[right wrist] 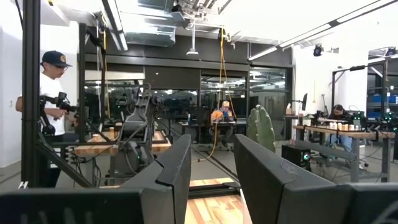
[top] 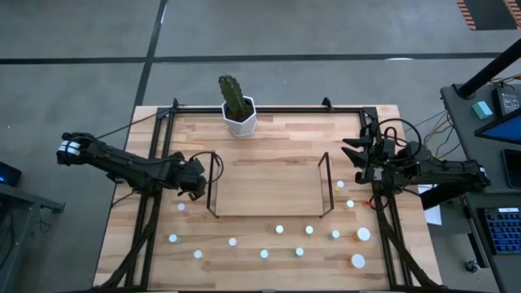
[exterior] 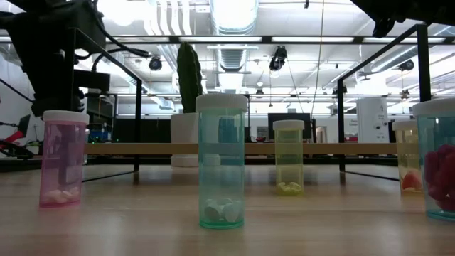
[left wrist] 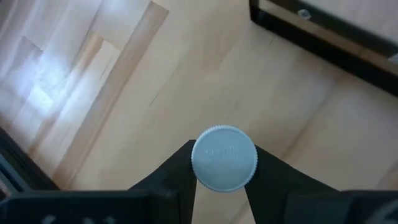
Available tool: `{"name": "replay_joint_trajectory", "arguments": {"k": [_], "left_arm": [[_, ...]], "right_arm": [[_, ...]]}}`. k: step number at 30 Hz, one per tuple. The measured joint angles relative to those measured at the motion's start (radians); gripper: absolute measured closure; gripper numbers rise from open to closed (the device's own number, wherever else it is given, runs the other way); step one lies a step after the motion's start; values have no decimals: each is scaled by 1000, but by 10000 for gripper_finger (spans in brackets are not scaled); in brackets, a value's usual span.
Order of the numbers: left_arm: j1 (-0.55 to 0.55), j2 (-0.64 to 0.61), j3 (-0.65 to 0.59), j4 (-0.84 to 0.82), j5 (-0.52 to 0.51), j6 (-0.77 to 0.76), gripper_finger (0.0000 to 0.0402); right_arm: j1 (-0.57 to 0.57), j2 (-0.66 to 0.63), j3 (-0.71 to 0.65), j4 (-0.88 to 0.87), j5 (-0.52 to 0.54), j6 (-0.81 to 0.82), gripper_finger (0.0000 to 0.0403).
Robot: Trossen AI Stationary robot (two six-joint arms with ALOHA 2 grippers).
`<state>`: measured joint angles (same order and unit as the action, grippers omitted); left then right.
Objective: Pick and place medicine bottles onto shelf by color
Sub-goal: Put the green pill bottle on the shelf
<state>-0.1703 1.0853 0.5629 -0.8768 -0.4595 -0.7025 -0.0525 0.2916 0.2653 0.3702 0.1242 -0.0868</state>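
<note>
The wire-framed shelf (top: 269, 191) stands mid-table. Several white-capped medicine bottles (top: 279, 229) stand scattered on the wood toward the near edge. In the low view a pink one (exterior: 62, 160), a teal one (exterior: 222, 163) and a yellow one (exterior: 288, 158) stand upright. My left gripper (top: 195, 181) is just left of the shelf's left end, shut on one bottle (left wrist: 224, 158). Only that bottle's white cap shows, and the body is hidden beneath it. My right gripper (top: 356, 155) waits raised at the table's right side, open and holding nothing (right wrist: 212, 142). My left gripper pinches the bottle between its two fingers (left wrist: 177, 171), one on either side at the rim of the round cap (left wrist: 198, 163). The fingers slant down from above. The cap faces up, so the bottle is upright. Whether its foot rests on the table cannot be told.
A white cactus pot (top: 239, 114) sits at the far edge. A black frame (top: 151, 220) edges the table, and a dark bar (left wrist: 323, 37) lies close ahead of the left gripper. Beyond the table, a person (right wrist: 50, 93) stands in the room.
</note>
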Motion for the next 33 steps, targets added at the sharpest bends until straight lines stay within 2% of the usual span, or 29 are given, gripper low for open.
{"name": "replay_joint_trajectory", "arguments": {"k": [4, 11, 19, 26, 33], "left_arm": [[0, -43, 29, -31, 34, -36, 307], [1, -89, 136, -214, 35, -129, 308], [23, -104, 289, -253, 33, -108, 308], [65, -70, 489, -453, -10, -103, 308], [77, 21, 727, -470, -15, -91, 308]], "right_arm": [[0, 0, 0, 0, 0, 0, 291], [0, 0, 0, 0, 0, 0, 291], [0, 4, 0, 0, 0, 0, 291], [0, 6, 0, 0, 0, 0, 291], [0, 6, 0, 0, 0, 0, 291]]}}
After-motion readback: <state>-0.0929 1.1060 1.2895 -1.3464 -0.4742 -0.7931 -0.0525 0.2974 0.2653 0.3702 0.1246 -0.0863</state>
